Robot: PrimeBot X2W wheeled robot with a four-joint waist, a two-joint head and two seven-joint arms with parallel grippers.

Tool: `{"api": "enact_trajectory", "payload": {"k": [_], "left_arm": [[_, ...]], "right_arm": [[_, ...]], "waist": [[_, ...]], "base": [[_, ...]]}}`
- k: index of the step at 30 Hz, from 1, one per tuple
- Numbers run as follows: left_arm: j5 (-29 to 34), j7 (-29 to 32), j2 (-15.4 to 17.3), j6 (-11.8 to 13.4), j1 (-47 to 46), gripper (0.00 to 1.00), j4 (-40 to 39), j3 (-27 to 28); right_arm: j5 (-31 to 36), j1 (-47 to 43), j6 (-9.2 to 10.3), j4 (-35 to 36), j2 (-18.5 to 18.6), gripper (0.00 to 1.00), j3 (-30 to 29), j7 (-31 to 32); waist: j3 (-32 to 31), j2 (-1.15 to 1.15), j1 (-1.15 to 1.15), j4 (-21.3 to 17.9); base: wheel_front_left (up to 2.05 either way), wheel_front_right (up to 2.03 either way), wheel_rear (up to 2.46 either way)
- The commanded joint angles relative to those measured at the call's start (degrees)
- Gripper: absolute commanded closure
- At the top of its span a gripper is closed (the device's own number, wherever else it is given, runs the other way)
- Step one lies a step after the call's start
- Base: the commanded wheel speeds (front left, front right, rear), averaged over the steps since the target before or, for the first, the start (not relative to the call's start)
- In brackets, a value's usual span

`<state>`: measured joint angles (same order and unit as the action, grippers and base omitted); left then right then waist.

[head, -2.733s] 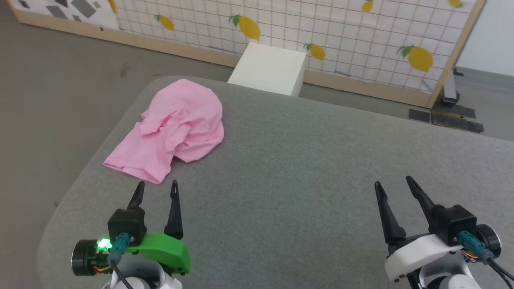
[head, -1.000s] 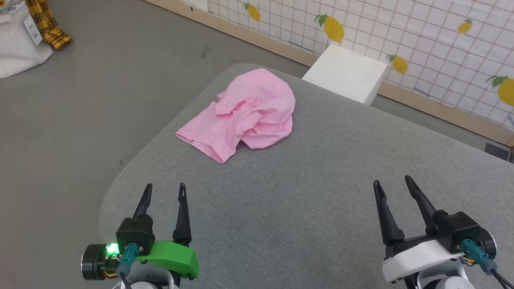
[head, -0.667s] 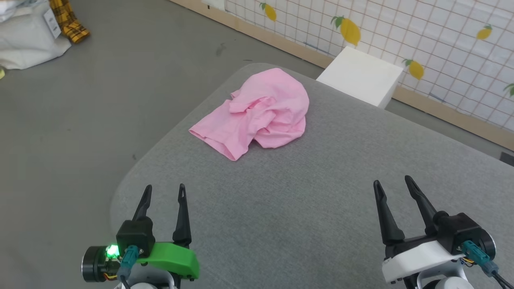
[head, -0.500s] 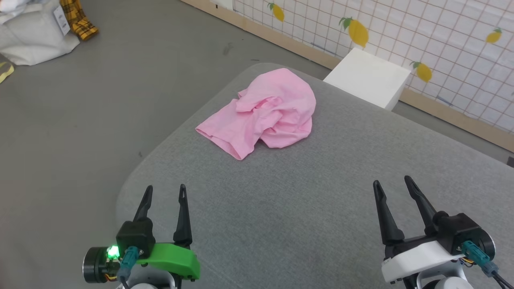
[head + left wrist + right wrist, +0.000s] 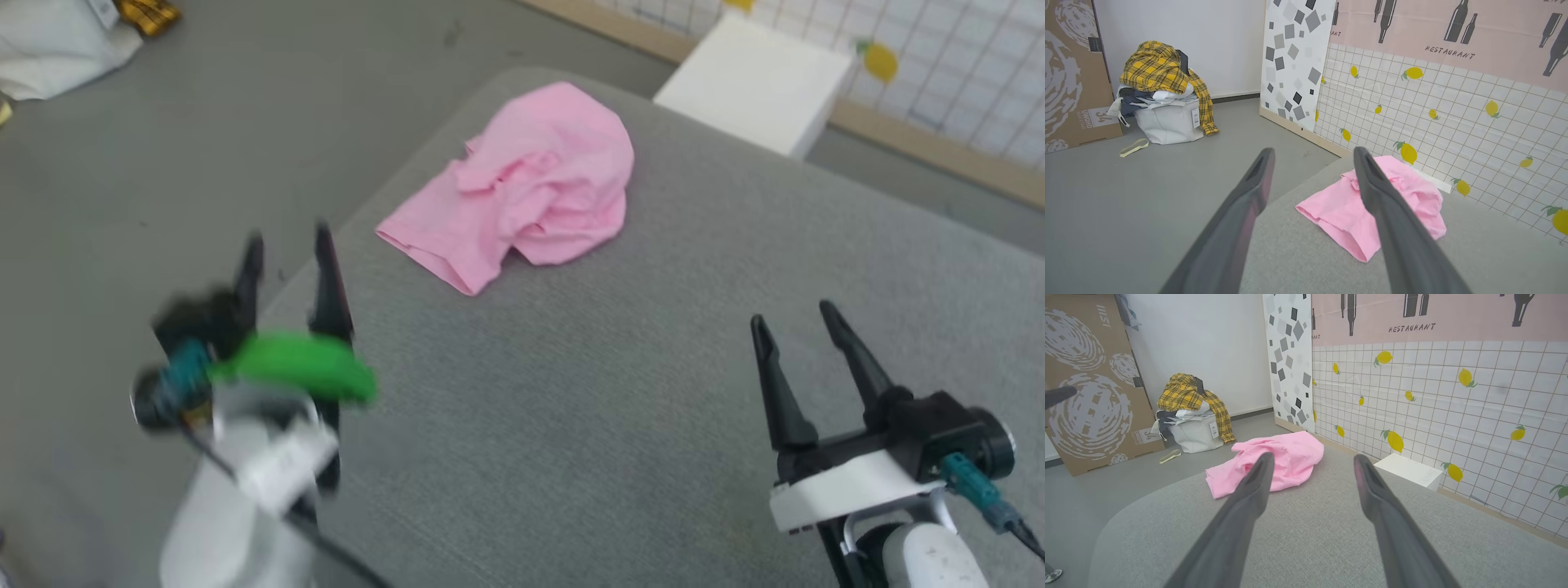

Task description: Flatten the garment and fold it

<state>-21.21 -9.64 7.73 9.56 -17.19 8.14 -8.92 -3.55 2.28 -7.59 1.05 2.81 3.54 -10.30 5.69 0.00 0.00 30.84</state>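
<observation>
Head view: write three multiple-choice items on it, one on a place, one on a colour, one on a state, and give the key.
1. Where does the garment lie?
A. in a basket
B. on the grey pad, near its far left corner
C. hanging on a hook

2. What colour is the cover behind the left tool?
A. green
B. red
C. yellow

3. How does the right tool stand?
A. shut on the garment
B. shut, empty
C. open, empty

Key:
1 B, the pink cloth rests on the pad by that corner.
2 A, the cover is bright green.
3 C, its jaws stand apart with nothing between them.
</observation>
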Motion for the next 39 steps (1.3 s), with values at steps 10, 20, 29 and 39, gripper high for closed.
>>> {"api": "enact_trajectory", "payload": {"k": [10, 20, 29, 39], "left_arm": [[-6.9, 13.0, 4.1, -0.8, -24.0, 0.0, 9.9, 5.3], [-10.3, 30.2, 10.2, 5.0, -34.6, 0.0, 15.8, 9.6], [-12.6, 50.1, 15.0, 14.3, -28.3, 0.0, 14.6, 12.3], [-12.2, 53.3, 16.9, 16.0, -17.9, 1.0, 4.6, 12.6]], "right_arm": [[1.7, 4.4, 0.1, 3.0, 0.1, 0.0, -0.3, 0.5], [-2.6, 9.8, 0.1, 0.9, 0.1, 0.0, 0.0, -2.8], [-6.8, 12.2, 0.1, -3.7, 0.1, 0.0, 1.0, -4.6], [-7.7, 10.3, 0.1, -5.0, 0.1, 0.0, -0.8, -4.7]], "waist": [[18.4, 0.0, 0.0, -16.8], [27.7, 0.0, 0.0, -28.4], [29.8, 0.0, 0.0, -34.2], [19.9, 0.0, 0.0, -33.0]], "base": [[0.0, 0.0, 0.0], [0.0, 0.0, 0.0], [0.0, 0.0, 0.0], [0.0, 0.0, 0.0]]}}
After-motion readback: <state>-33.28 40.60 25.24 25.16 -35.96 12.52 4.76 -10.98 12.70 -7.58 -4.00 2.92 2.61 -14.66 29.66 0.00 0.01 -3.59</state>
